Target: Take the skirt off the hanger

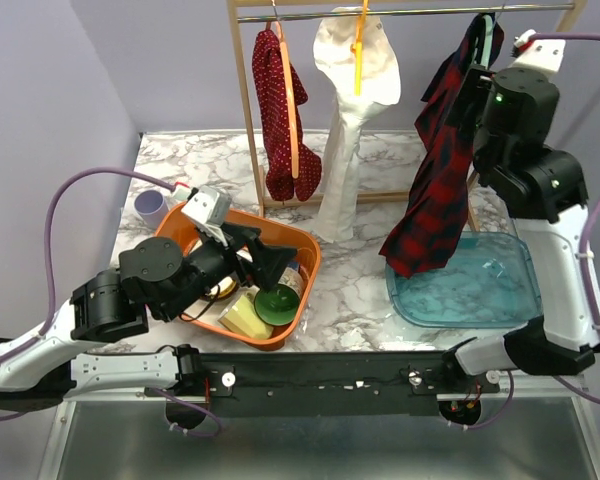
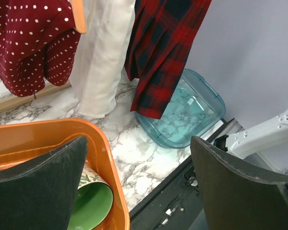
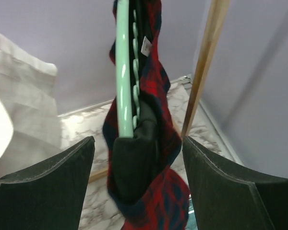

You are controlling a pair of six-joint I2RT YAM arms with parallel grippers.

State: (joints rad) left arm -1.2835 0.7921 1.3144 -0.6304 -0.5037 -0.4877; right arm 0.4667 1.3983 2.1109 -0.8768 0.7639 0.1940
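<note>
Red-plaid skirt [image 1: 435, 200] hangs on the mint hanger [image 3: 125, 72], hem over the blue tray [image 1: 480, 310]. Right gripper [image 3: 137, 143] spread, flanking the skirt's top; left gripper [image 2: 138, 143] spread, idle. Step: approach. Next: pinch fabric, draw downward.

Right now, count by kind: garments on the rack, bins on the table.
Garments: 3 (polka-dot red garment, white garment, plaid skirt)
Bins: 2 (orange bin, blue bin)
Total: 5
</note>
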